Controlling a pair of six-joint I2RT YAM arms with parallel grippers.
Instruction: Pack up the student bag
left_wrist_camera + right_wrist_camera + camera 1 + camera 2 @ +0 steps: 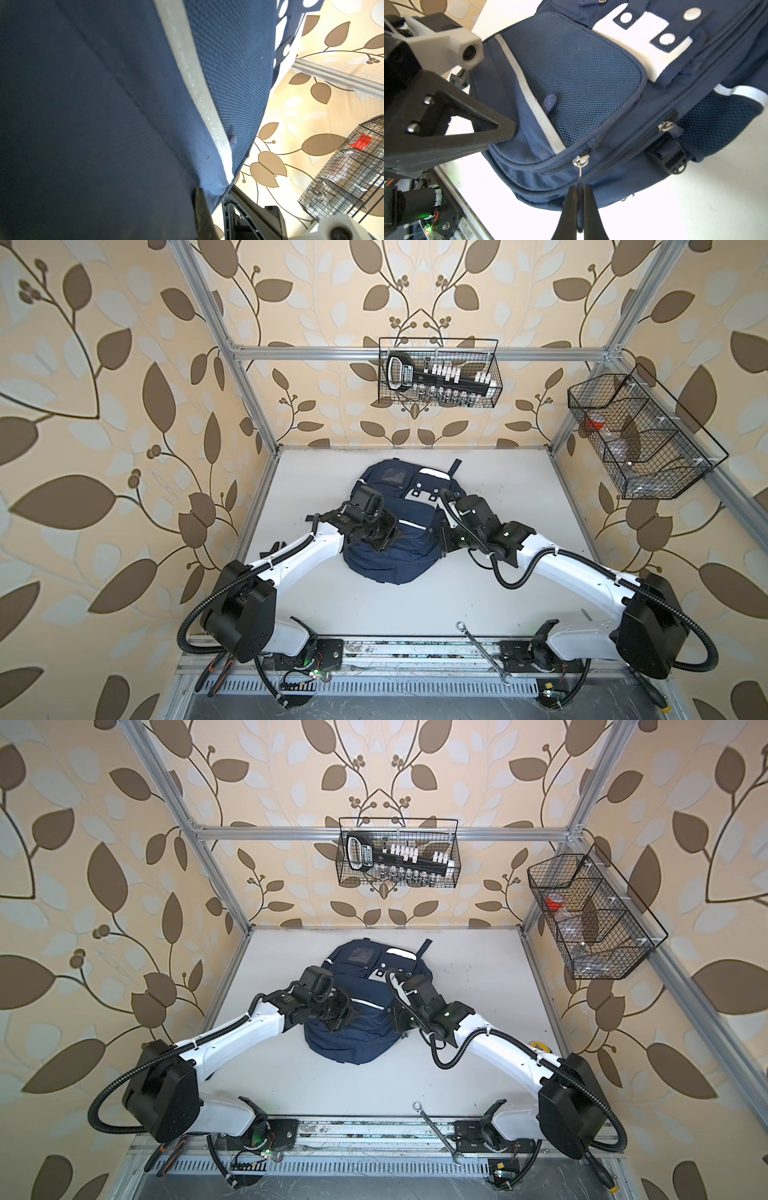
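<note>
1. A spanner [482,651] lies across the near edge of the table [519,497], right of centre.
2. My right gripper [579,188] is clenched on a zip pull [580,166] at the right side of the student bag [395,568].
3. My left gripper [392,537] is closed and pressed against the middle of the bag's front, beside a white stripe [193,83]. I cannot tell whether fabric is pinched.
4. The student bag lies front-up at the table's middle, its top toward the far edge.
5. One wire basket [440,373] hangs above the far edge and a second basket [636,439] near the far right corner.
</note>
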